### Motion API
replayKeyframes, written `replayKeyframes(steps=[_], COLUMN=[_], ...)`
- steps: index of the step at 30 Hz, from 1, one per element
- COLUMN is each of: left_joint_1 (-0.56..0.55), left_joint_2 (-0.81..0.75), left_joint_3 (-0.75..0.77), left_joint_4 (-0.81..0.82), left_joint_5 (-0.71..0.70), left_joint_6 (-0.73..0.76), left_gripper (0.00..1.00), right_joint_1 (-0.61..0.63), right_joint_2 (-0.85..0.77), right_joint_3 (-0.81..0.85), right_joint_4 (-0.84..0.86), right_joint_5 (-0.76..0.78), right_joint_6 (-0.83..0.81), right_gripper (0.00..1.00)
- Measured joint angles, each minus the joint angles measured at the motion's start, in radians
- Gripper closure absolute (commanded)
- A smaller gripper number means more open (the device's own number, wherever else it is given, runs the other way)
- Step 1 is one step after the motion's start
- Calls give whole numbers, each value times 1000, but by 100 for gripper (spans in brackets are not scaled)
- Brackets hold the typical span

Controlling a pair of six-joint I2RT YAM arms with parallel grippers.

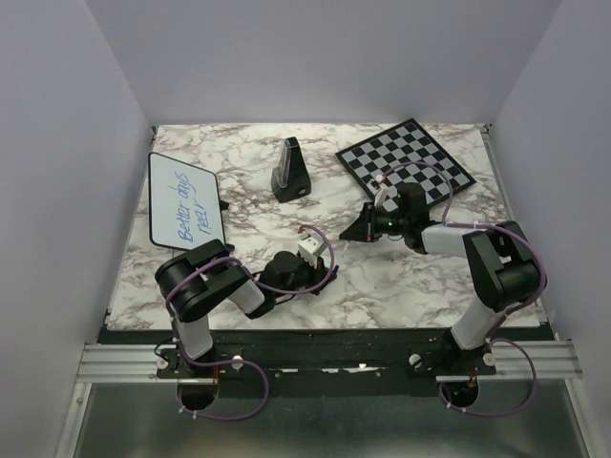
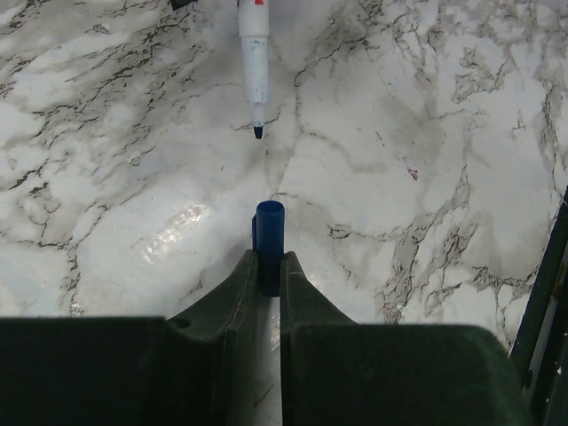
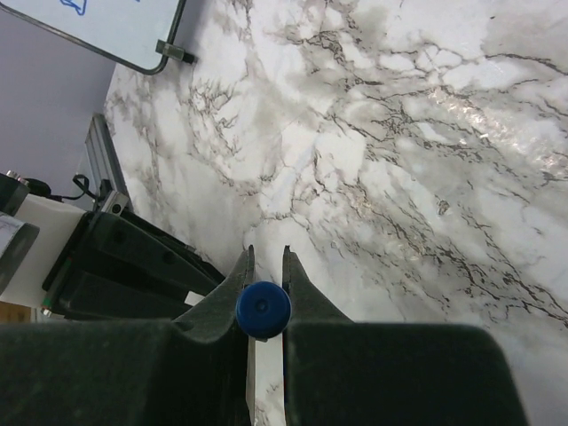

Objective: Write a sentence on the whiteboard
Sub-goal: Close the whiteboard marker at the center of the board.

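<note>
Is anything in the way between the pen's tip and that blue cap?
Nothing visible. The left pincer holds the cap, the pen points its bare tip at it, and only marble table shows in the gap between them.

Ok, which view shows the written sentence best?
Top external: the whole sentence shows on the whiteboard, with both lines readable. Right wrist catches only the whiteboard's corner, with a scrap of blue ink at the frame's top edge. Left wrist shows none of it.

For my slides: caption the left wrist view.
Left end effector grips blue cap; uncapped marker points at it.
</note>
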Motion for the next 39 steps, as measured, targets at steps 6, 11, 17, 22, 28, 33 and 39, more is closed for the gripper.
replayKeyframes(steps=[6,11,17,22,28,33,39], left_joint_1=[0,2,2,7,10,14,15], left_joint_2=[8,15,21,29,31,38,42], left_joint_3=[-8,-8,-5,4,7,10,14], left_joint_4=[24,34,40,40,39,43,43], left_joint_5=[-6,-6,-6,-5,-5,-5,-4], left_joint_6=[-12,-27,-40,-53,-65,-79,-91], left_gripper=[90,90,90,90,90,90,90], right_joint_1=[34,46,52,60,60,64,65], right_joint_2=[7,12,32,39,39,35,-2], right_joint_3=[0,0,2,4,6,6,6], right_joint_4=[-12,-18,-21,-21,-21,-22,-20], right_joint_5=[14,16,16,16,16,16,17], right_joint_6=[-13,-20,-20,-20,-19,-20,-25], right_gripper=[99,99,100,99,99,99,100])
